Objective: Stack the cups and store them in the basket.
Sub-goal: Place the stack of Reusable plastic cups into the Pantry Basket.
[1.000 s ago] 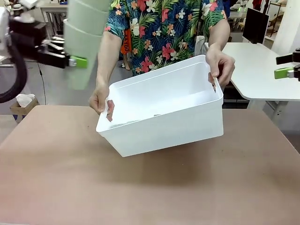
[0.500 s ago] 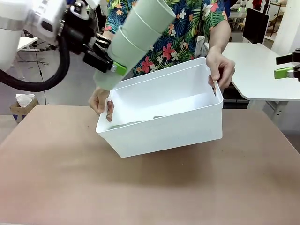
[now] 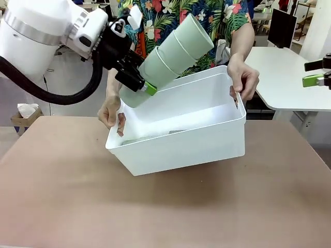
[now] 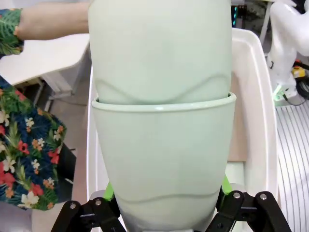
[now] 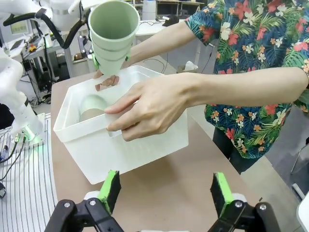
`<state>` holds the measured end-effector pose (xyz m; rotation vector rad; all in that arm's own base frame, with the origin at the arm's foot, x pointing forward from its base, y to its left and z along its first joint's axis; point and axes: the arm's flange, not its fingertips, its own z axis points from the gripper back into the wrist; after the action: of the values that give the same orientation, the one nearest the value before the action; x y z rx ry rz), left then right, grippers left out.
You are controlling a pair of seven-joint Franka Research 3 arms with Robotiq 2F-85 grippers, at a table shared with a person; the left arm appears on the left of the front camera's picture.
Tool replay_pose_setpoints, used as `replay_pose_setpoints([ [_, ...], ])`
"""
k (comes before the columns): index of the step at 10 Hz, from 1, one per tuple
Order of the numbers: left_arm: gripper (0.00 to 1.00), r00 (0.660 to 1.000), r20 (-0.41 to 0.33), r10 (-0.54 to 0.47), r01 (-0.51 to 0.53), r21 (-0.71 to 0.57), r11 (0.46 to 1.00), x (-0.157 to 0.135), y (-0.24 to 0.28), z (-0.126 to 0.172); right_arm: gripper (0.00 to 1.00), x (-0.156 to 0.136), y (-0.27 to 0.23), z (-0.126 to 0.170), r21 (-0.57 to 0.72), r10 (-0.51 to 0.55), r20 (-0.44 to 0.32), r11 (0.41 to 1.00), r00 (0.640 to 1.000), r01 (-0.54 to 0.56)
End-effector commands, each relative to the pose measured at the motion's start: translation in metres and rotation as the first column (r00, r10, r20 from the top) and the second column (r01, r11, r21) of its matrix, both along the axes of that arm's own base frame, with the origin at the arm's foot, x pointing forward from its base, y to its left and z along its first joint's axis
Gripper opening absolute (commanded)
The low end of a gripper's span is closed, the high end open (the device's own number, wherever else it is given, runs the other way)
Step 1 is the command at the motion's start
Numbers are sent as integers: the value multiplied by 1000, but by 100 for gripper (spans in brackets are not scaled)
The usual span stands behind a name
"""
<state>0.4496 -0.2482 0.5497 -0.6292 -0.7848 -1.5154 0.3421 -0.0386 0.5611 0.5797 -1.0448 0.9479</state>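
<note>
Brown tabletop (image 3: 62,196): broad bare margins for you. Basket (image 3: 181,144), tilted, hand-held. Left gripper (image 3: 135,82) pinches nested mint cups (image 3: 168,59); right gripper (image 5: 164,191) spread.

I see pale mint green cups (image 3: 170,59) nested in a stack, matte and plain. The basket (image 3: 196,144) is smooth white all over. My left gripper (image 3: 142,85) is black with bright green pads, on a white arm. The person's shirt (image 3: 181,31) has a tropical print: red and white flowers, green leaves on dark blue. The table (image 3: 77,206) is dull brown.
</note>
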Motion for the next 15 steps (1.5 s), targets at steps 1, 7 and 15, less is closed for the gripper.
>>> replay_pose_setpoints([
  [1,86,1000,-3,21,-20,42,999,4,-16,2,100,2,0,0,16,6,23,1000,1000,-7],
  [7,86,993,35,115,-119,151,981,12,-38,-45,100,2,0,0,16,6,23,1000,1000,-7],
  [15,86,986,67,152,-166,315,935,27,-66,-97,100,2,0,0,16,6,23,1000,1000,-7],
])
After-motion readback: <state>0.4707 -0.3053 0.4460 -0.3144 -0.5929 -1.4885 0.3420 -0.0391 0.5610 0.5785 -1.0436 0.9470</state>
